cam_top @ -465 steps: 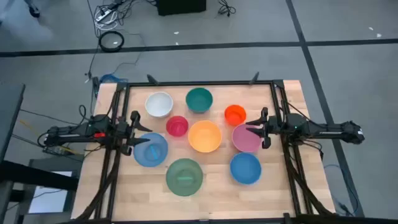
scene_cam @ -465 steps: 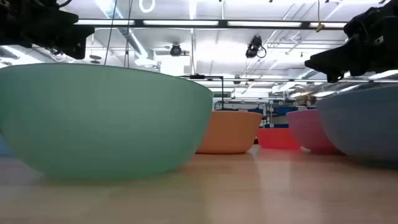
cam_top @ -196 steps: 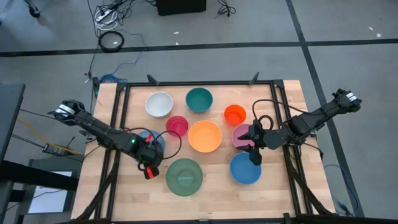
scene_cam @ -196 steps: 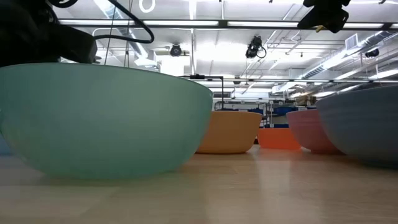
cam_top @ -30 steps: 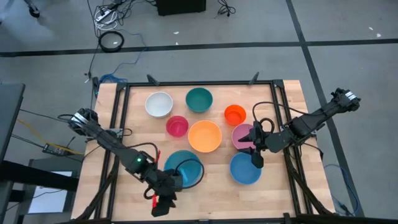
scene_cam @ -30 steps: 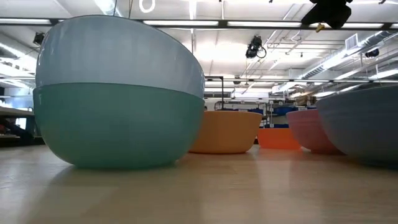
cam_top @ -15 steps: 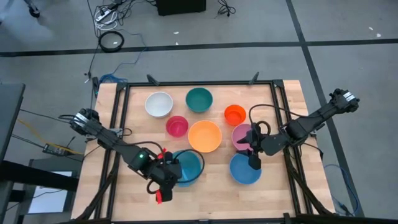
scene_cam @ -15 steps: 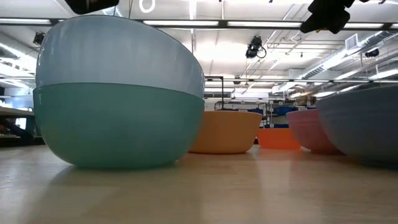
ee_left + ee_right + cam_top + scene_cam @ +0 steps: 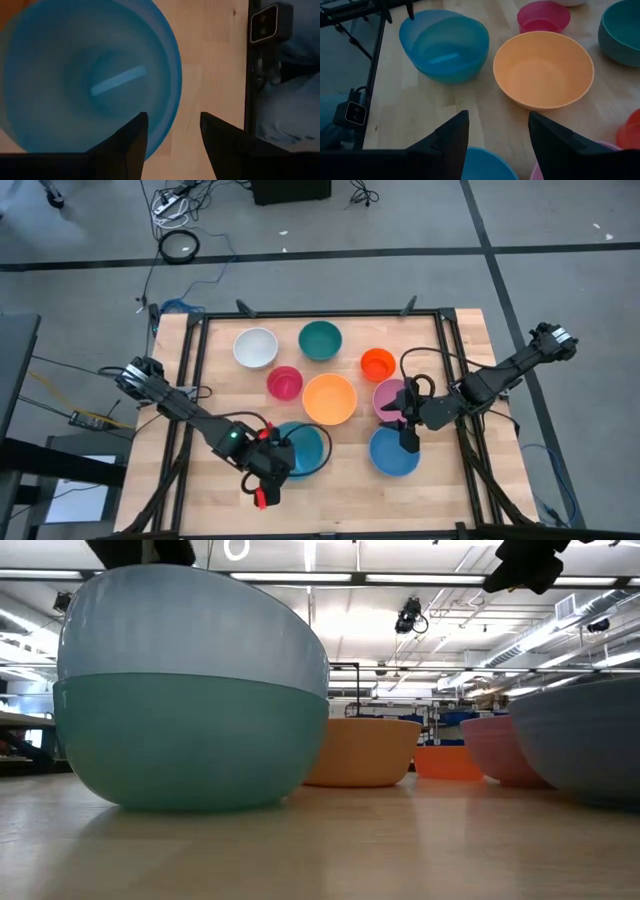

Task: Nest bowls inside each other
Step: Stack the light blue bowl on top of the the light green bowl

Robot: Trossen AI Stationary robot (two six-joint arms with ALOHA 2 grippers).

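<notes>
- Change since the earlier frames: the blue bowl that stood alone at the left of the worktop now sits tilted inside the green bowl at front centre; the left hand has backed off its rim.
- Done: one nested pair, blue in green.
- Left, largest to smallest, all standing apart: orange-yellow bowl, second blue bowl, pink bowl, teal bowl, white bowl, red bowl, orange-red bowl.
- Left hand: fingers parted, empty, just above the near rim of the nested pair.
- Right hand: fingers parted, empty, hovering between the pink bowl and the second blue bowl.
- Judgement: task at an early stage; seven bowls not yet stacked.
</notes>
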